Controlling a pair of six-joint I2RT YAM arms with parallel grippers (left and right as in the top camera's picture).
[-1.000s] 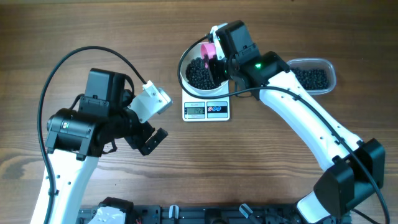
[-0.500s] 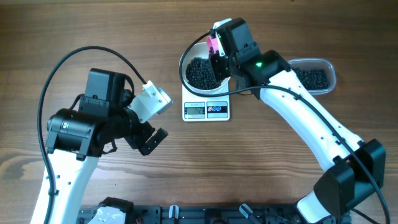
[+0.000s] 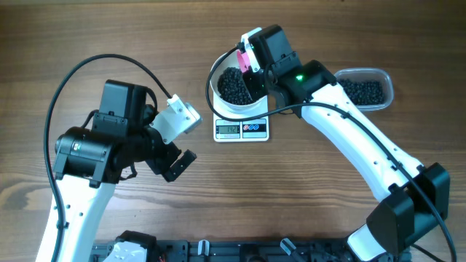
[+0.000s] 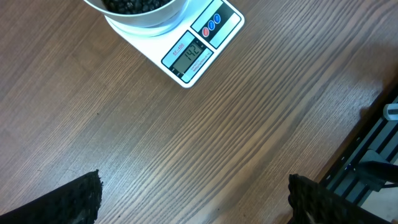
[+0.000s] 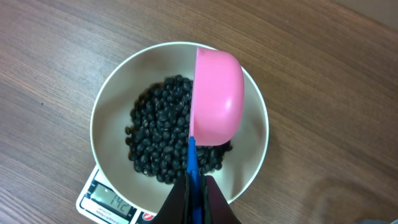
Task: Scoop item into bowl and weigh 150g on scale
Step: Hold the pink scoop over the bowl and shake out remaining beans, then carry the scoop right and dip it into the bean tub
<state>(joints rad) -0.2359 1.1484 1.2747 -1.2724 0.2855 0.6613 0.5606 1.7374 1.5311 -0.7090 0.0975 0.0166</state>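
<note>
Right arm reaches far forward, right gripper (image 5: 196,186) pointing down, clamped on the blue handle of a pink scoop (image 5: 216,99) tipped on its side. Directly below it are black beans (image 5: 155,137) in the white bowl (image 5: 106,106), which sits on the scale (image 4: 199,43); the display (image 4: 188,55) looks like 142. Left arm folded, left gripper (image 4: 196,202) spread wide over bare worktop (image 4: 249,137), scale ahead of it.
</note>
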